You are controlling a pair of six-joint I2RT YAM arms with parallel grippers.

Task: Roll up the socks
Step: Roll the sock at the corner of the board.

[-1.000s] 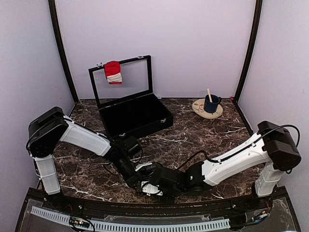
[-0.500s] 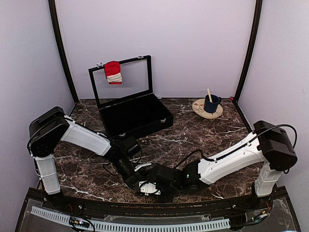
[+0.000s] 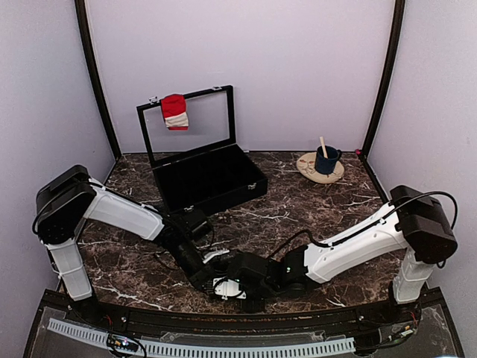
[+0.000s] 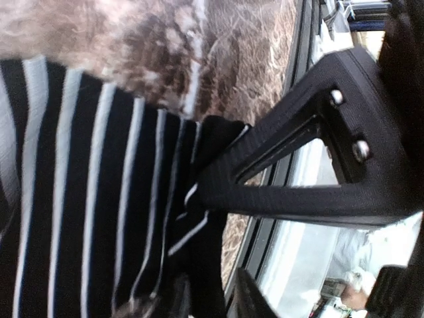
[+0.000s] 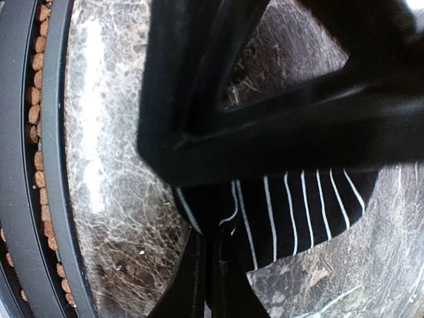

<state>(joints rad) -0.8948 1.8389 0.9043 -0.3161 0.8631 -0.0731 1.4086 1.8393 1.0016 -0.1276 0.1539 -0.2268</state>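
Observation:
A black sock with thin white stripes (image 4: 86, 199) lies on the marble table by its near edge; it also shows in the right wrist view (image 5: 305, 212). My left gripper (image 3: 211, 279) is opening at one folded edge of it (image 4: 222, 245). My right gripper (image 3: 229, 286) is right beside it, shut on the same sock's edge (image 5: 218, 228). In the top view both wrists hide most of the sock. A red sock with a white band (image 3: 175, 111) hangs over the raised lid of the black case, far from both grippers.
The open black case (image 3: 209, 179) stands at the back left. A blue cup with a stick (image 3: 326, 159) sits on a round plate (image 3: 307, 168) at the back right. The table's front rail (image 5: 46, 165) runs just beside the grippers.
Both grippers have hardly moved along the near edge, staying together on the striped sock. The left arm's shoulder has swung left.

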